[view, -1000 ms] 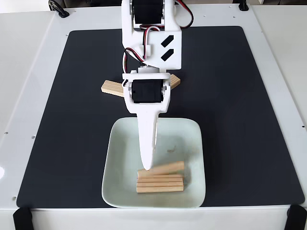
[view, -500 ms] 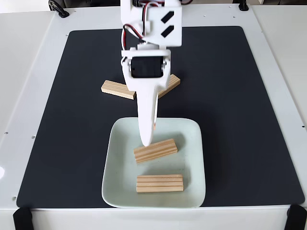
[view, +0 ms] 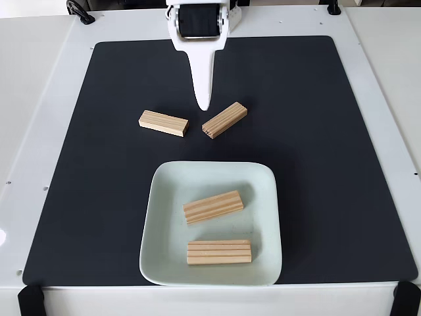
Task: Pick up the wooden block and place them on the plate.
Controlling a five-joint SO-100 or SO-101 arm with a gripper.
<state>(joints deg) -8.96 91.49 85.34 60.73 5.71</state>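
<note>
Blocks remain to be collected: two of the four lie on the black mat (view: pixel 329 131), the other two already rest inside the plate (view: pixel 164 197). The gripper (view: pixel 204 105) hangs at the far side of the fixed view, its white finger pointing down toward the camera; whether the jaws are parted or closed cannot be told from this angle, but nothing is seen between them.

Just below and to the right of the fingertip lies the angled block (view: pixel 225 120), tilted diagonally. Below and to the left of the tip lies the flat block (view: pixel 163 123), nearly level across the view, its right end close to the angled one's lower end. The plate sits well below the tip, holding the upper plate block (view: pixel 213 207) and the lower plate block (view: pixel 219 251).

A good next grasp probably takes the angled block, being nearest. The wrist should turn so the jaws close across its narrow width, dropping straight down to avoid nudging the neighbour.
</note>
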